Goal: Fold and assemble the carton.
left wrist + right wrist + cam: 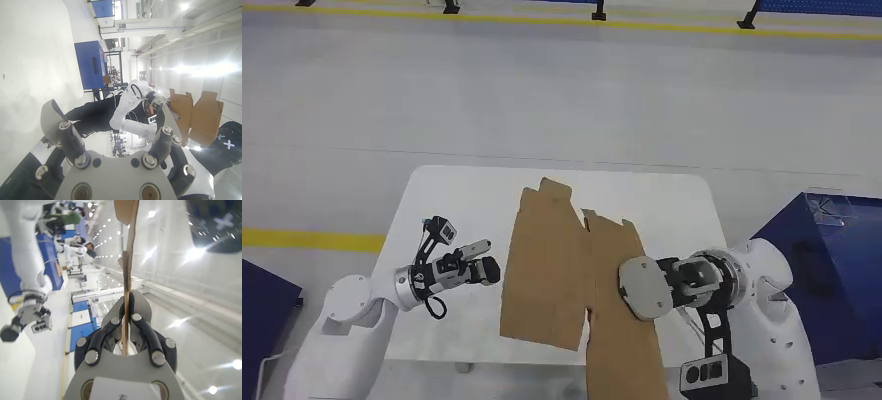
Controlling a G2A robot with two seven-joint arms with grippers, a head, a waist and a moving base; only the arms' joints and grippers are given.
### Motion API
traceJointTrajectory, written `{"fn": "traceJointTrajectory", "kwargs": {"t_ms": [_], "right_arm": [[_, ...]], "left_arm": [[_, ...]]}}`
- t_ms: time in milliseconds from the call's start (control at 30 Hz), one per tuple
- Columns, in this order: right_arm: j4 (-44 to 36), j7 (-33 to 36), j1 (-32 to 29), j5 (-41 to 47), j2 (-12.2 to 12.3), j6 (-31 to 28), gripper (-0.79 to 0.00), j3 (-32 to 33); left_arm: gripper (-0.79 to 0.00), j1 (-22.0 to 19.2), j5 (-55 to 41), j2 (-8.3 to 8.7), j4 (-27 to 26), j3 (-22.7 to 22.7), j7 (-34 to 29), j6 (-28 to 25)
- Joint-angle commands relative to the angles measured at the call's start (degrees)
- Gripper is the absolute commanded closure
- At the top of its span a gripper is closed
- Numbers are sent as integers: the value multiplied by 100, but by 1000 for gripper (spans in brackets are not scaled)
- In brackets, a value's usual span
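White counter (452, 210) on a grey floor with a yellow line (312, 240); blue cabinet (832, 260) well to the right of the carton; bright hall with ceiling lights behind it in the wrist views. Carton (562, 270) is a flat brown sheet, not yet folded, spread over the counter's middle and out past its near edge; right gripper (634, 285) at the carton's right part, fingers (140, 302) pinching the sheet, one on each face; left gripper (487, 270) just beside the carton's left edge, apart from it, fingers (54, 113) spread wide, nothing between. Carton's near end cut off at the top view's edge; cannot tell whether the sheet rests on the counter or hangs above it; edge-on in the right wrist view, flaps hard to make out there.
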Motion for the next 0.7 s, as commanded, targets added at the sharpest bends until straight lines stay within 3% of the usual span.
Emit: {"fn": "traceJointTrajectory", "kwargs": {"t_ms": [0,133,233,333,433,567,667], "right_arm": [[67,851,-82,1847,-44,-881,0,-136],[24,2991,-334,4506,-70,-2274,0,-506],[-28,4920,-673,6378,-7,-2693,0,-781],[-367,6921,-993,8443,115,-2345,0,-1001],[-701,8612,-1217,10381,253,-1500,0,-998],[-1008,10040,-1411,12064,383,-457,0,-726],[-1183,10582,-1532,13038,431,-8,0,-569]], "left_arm": [[-785,0,0,0,0,0,0,0],[-785,0,0,0,0,0,0,0],[-785,0,0,0,0,0,0,0],[-785,0,0,0,0,0,0,0],[-785,0,0,0,0,0,0,0],[-785,0,0,0,0,0,0,0],[-785,0,0,0,0,0,0,0]]}}
